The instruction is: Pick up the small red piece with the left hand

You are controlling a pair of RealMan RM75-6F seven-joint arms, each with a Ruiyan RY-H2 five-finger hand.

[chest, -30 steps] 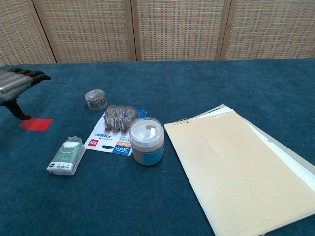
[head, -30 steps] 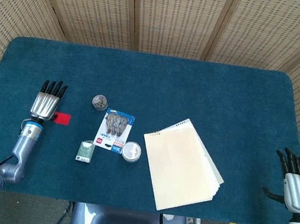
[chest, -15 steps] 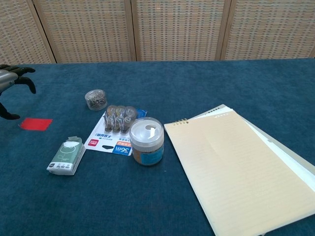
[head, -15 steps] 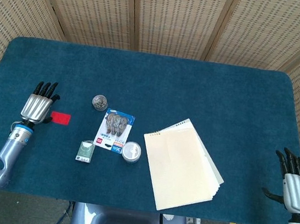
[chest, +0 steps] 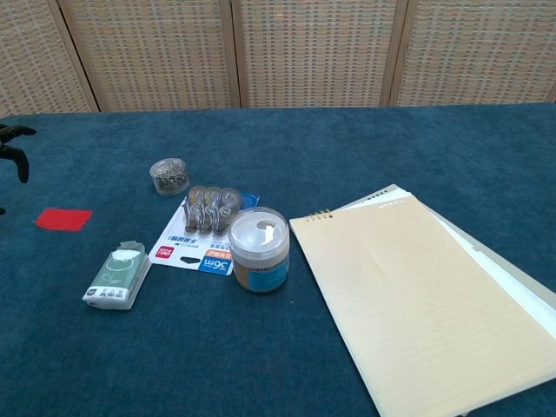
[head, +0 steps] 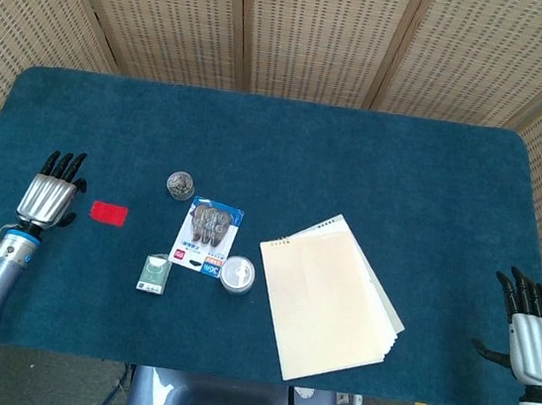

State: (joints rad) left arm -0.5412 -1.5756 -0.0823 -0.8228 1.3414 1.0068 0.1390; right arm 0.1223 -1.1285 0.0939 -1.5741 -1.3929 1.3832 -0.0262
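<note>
Small red piece (head: 109,212) lies flat on the blue table (head: 289,145), left side, held by nothing. By size: the notepad (head: 330,298) sits right of centre, well apart from it, so no obstacle. Left hand (head: 48,195) rests just left of the red piece, apart from it, fingers extended and holding nothing; likely set for a sideways approach. Right hand (head: 532,329) idles at the table's right edge, fingers straight, empty, out of the way. Blister pack (head: 206,236), plastic jar (head: 237,274), green packet (head: 155,273) and clip tub (head: 180,186) cluster to the piece's right, leaving its left side free.
</note>
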